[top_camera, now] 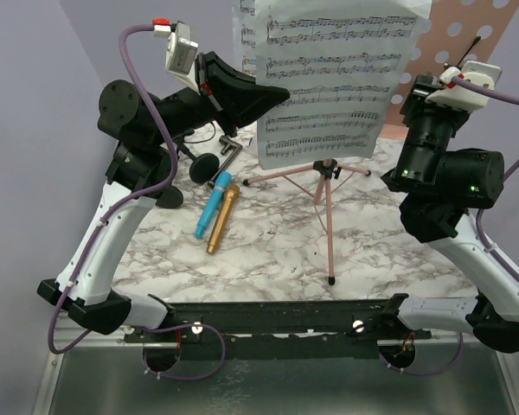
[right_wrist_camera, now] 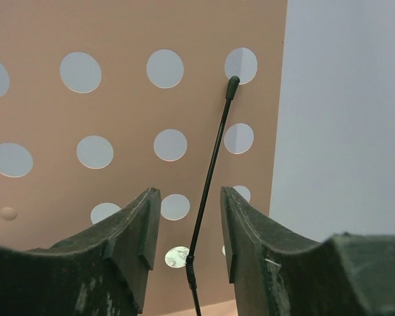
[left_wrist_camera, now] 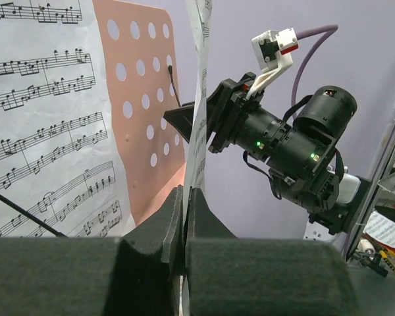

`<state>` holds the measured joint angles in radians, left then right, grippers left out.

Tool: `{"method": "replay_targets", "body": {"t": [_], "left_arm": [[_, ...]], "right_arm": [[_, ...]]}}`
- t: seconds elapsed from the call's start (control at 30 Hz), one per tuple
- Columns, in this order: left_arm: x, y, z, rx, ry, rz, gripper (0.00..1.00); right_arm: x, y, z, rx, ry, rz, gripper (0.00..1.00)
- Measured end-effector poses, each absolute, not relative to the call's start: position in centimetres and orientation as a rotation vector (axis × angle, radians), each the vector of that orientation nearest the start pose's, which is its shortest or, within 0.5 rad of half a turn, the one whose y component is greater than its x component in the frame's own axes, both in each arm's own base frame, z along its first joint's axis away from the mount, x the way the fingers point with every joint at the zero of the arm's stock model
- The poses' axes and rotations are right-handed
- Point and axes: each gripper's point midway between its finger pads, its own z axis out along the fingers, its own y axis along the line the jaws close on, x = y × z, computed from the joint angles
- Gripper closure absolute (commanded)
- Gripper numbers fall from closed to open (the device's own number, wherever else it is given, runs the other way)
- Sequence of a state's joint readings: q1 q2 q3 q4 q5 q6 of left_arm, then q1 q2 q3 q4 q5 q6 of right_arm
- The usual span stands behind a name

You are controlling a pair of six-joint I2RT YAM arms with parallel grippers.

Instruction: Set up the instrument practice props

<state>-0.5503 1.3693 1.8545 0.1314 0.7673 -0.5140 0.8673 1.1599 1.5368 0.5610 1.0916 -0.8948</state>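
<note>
- Robotics lab test cell, not a home or a music room, with a marble-look tabletop [top_camera: 268, 259] as the bench.
- Behind and to the left of that tabletop, plain lilac backdrop panels [top_camera: 35, 104].
- Along its near edge, a black mounting rail [top_camera: 277, 316] with two robot arms [top_camera: 108, 238] bolted on and purple cables [top_camera: 147, 95] looping loose.
- Below that edge, bare grey sheet metal [top_camera: 268, 380].
- Beyond its right side, seen from the left wrist, metal shelving [left_wrist_camera: 390, 164] holding loose papers [left_wrist_camera: 390, 229] and yellow and blue odds and ends [left_wrist_camera: 390, 260] — workroom clutter.
</note>
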Motion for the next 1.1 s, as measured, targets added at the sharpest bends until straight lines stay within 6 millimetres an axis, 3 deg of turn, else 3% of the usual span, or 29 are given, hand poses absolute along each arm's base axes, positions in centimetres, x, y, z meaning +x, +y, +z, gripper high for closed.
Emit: {"method": "replay_targets", "body": {"t": [0.2, 0.5, 0.8, 1.1], "left_arm": [[21.1, -28.8, 61.8, 0.769, 0.965, -1.29, 1.0], [21.9, -29.1, 63.0, 0.773, 0.938, -1.266, 1.0], [22.7, -29.5, 63.4, 0.777, 0.934, -1.254, 1.0], [24.4, -31.2, 64.1, 0.786, 0.921, -1.265, 1.0]], "right_arm": [[27.2, 4.7, 58.8, 0.264, 1.167, -0.375, 0.68], [28.3, 4.7, 58.0, 0.286, 1.182, -0.376, 0.77], [28.4, 4.7, 57.9, 0.301, 1.172, -0.35, 0.9], [27.8, 4.6, 58.1, 0.286, 1.14, -0.294, 0.96]]}}
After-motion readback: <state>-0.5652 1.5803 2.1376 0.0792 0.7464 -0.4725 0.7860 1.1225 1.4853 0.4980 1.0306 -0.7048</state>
